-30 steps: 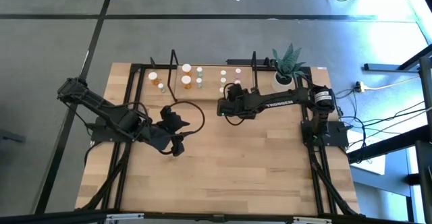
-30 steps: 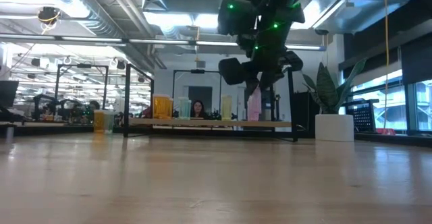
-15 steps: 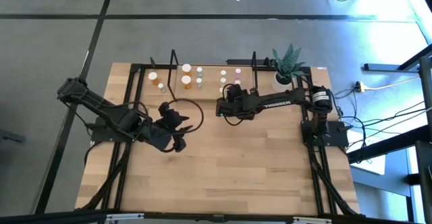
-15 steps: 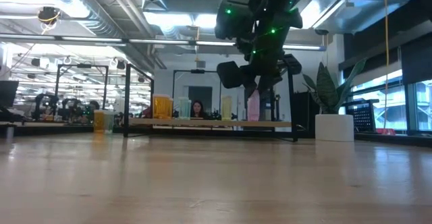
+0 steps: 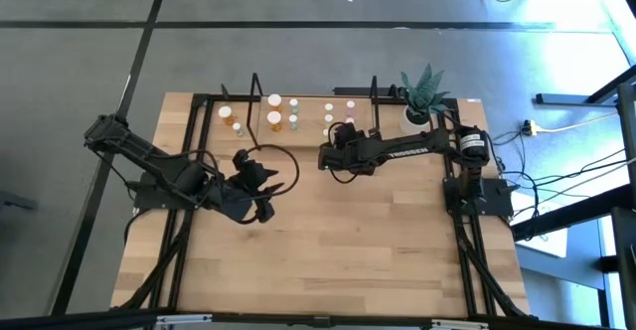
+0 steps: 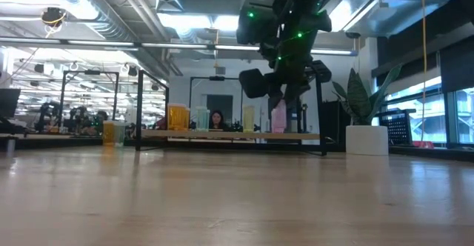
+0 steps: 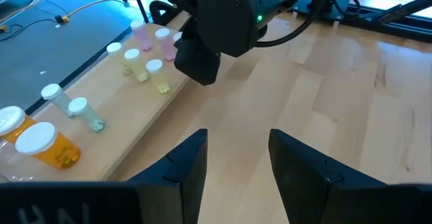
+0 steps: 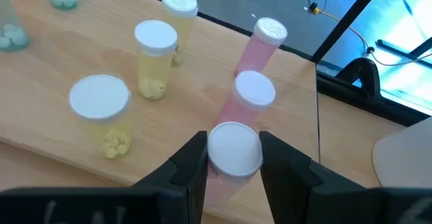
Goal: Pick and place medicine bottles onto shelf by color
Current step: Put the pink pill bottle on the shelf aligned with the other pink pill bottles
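The left tool (image 5: 260,214) hangs over the bare worktop (image 5: 348,260), fingers spread with nothing between them. Farther on, the right tool (image 8: 233,158) pinches a pink bottle (image 8: 233,150) by its white cap, upright over the shelf (image 8: 47,123) — straight down is the move. Two more pink bottles (image 8: 255,92) stand just beyond it, the yellowish ones (image 8: 154,55) off to one side.

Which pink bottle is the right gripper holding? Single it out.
The pink bottle whose white cap sits between the right gripper fingers. The other two pink bottles stand free behind it on the shelf.
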Action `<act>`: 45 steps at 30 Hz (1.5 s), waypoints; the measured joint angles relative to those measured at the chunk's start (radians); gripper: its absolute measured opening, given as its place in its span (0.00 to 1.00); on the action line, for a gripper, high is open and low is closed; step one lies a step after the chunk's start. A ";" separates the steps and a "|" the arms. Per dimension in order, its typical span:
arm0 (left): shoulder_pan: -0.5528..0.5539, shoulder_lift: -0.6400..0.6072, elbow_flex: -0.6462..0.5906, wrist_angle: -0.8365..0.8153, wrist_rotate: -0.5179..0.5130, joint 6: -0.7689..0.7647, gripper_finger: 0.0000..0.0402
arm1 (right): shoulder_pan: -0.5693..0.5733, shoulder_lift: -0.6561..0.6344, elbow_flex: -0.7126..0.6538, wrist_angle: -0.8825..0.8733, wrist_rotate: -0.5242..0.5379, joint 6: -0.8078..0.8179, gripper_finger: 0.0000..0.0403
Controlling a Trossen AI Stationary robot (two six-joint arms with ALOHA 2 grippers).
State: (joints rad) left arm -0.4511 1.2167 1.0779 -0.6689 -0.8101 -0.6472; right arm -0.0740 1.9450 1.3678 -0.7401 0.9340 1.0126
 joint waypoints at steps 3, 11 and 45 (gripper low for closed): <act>0.000 0.000 0.000 0.000 0.000 0.000 0.38 | -0.001 0.000 0.000 -0.008 -0.001 0.000 0.30; 0.000 0.000 0.000 0.007 0.001 0.001 0.38 | -0.002 0.035 0.002 0.004 -0.006 -0.001 0.30; -0.001 0.000 0.000 0.011 0.016 0.003 0.38 | -0.002 0.041 -0.001 -0.005 -0.023 -0.007 0.49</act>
State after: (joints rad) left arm -0.4519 1.2169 1.0779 -0.6582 -0.7939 -0.6440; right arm -0.0757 1.9863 1.3670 -0.7450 0.9112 1.0058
